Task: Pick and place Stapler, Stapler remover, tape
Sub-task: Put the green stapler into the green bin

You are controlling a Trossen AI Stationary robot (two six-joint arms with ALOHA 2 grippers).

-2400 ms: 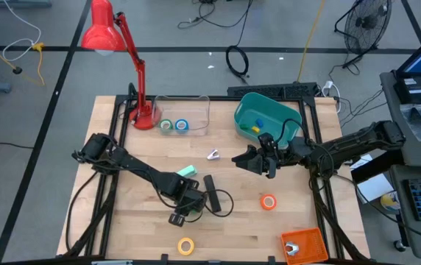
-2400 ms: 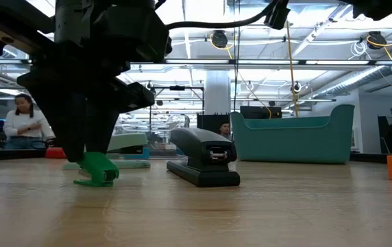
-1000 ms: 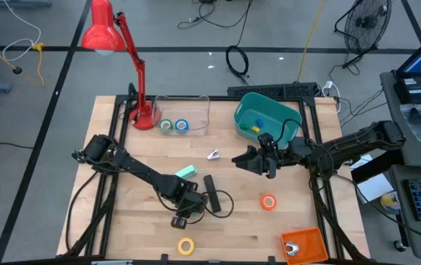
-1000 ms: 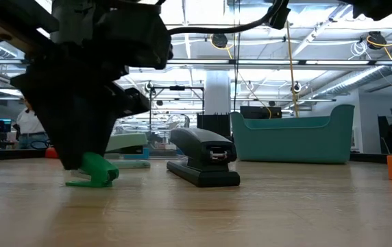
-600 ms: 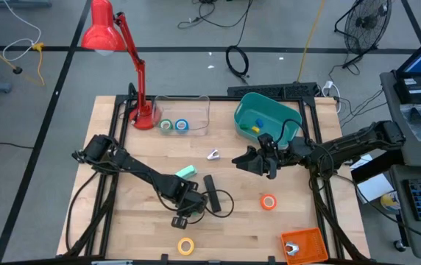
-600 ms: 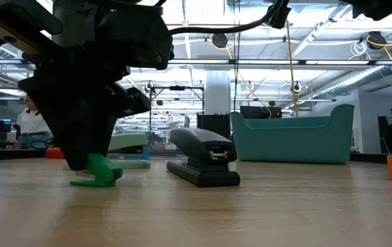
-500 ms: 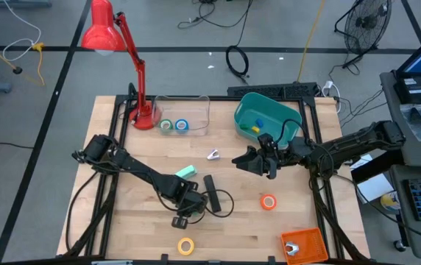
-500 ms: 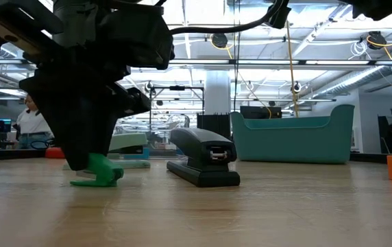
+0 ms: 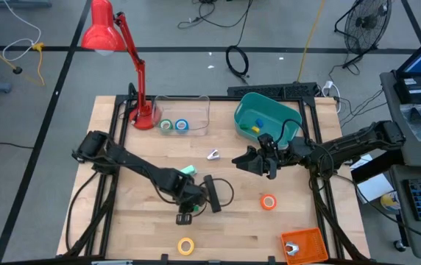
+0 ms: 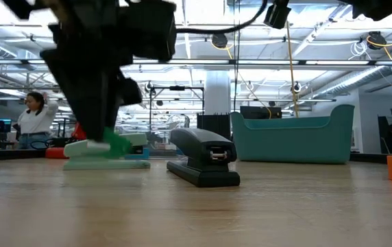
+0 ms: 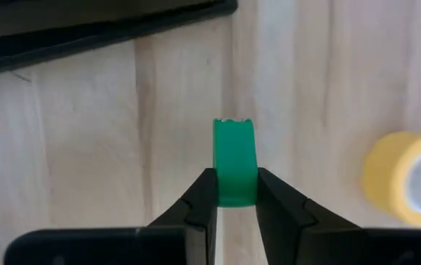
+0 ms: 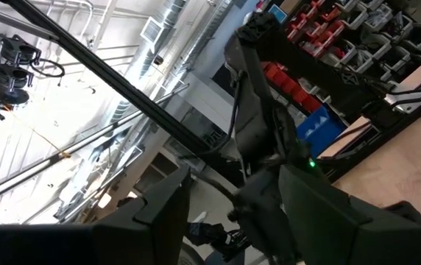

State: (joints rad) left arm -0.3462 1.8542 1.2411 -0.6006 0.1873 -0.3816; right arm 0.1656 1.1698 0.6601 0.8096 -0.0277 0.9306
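Wooden table (image 9: 144, 147), red lamp (image 9: 115, 44), ceiling pipes (image 10: 264, 65)

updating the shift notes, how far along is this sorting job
Still under way: the green tape and blue tape sit in the clear tray. In hand: the left claw grips the green staple remover, held off the table. Left: the stapler, orange tape and yellow tape lie on the table. The right claw waits open near the teal bin.

- Robotics lab or workshop, open-plan.
- Exposed ceiling ducts (image 10: 360, 75) and strip lights overhead.
- Wooden table (image 9: 144, 228) on a black frame, cables (image 9: 238, 60) across the floor.
- Parts-bin shelving (image 12: 328, 37) behind.
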